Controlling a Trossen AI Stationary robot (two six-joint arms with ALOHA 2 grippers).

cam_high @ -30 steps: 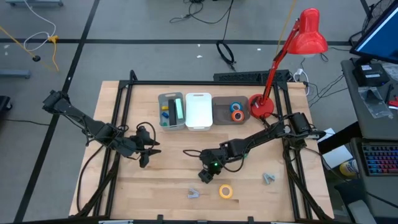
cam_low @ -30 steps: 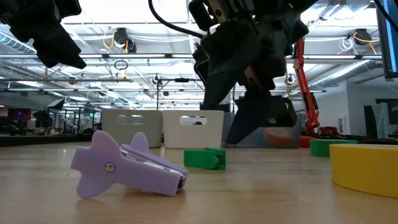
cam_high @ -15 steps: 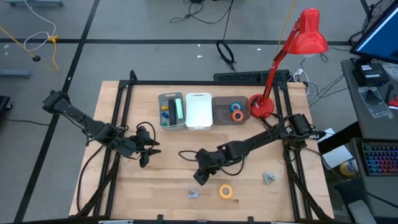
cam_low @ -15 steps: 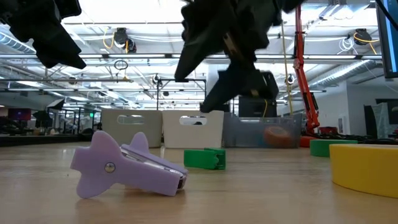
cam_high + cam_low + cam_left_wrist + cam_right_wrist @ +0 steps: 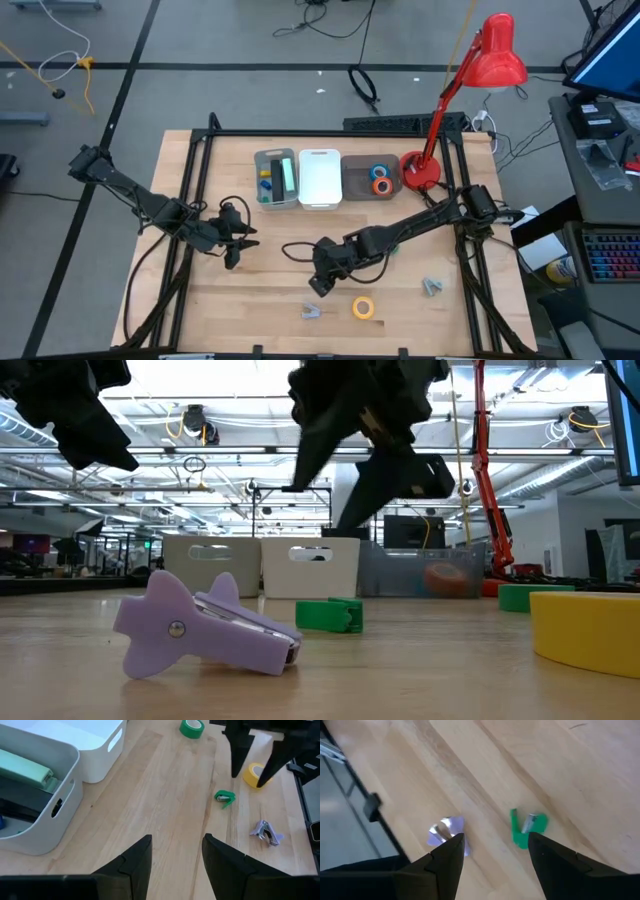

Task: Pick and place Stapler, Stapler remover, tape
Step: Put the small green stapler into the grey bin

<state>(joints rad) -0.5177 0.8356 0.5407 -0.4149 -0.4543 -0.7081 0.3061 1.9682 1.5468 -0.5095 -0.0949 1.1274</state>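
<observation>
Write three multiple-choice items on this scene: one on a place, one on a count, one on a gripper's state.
1. Where is the yellow tape roll?
A. in the white bin
B. on the bare table
C. in a gripper

2. How many tape rolls are in the clear bin?
A. two
B. none
C. four

3. How is the right gripper?
A. shut on a stapler
B. shut on tape
C. open, empty

Key:
1 B, it lies on the wood near the front edge.
2 A, a blue roll and an orange roll.
3 C, fingers apart above the green stapler remover.
</observation>
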